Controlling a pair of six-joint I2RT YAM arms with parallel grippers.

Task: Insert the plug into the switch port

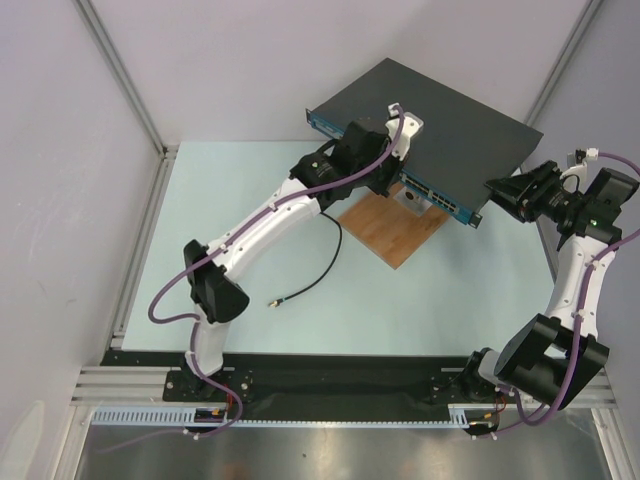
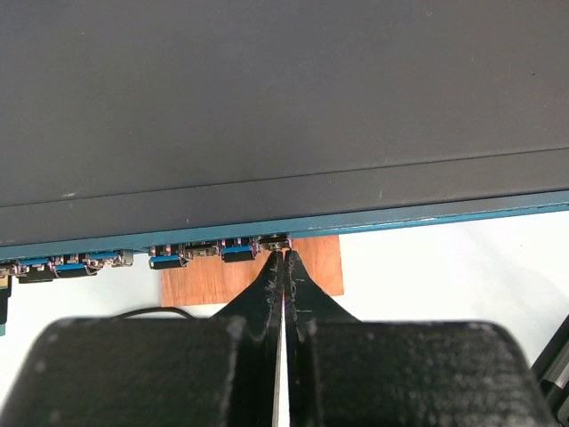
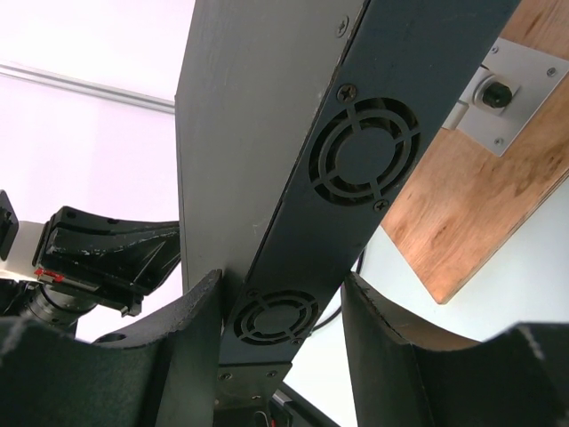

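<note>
Cable (image 1: 290, 296) lies loose on the surface (image 1: 222, 206) at the left, its small metal tip free and well apart from the switch (image 1: 450, 120). Its other end runs under the left arm and out of sight. The left fingers (image 2: 290, 271) are pressed together, their tips right at one port (image 2: 274, 240) in the blue front face. No plug can be made out between them or in that port, so I cannot tell whether it is seated. My judgement is that the task is at the insertion itself: approach done, seating unconfirmed, release to come. The switch rests raised at an angle, its front edge over the wooden board (image 1: 395, 235). At the right, the right fingers (image 3: 191, 347) are spread about halfway and appear clamped on the switch's vented end, one on top and one beneath, apparently bracing it. No brand, label or writing is readable in any view.
</note>
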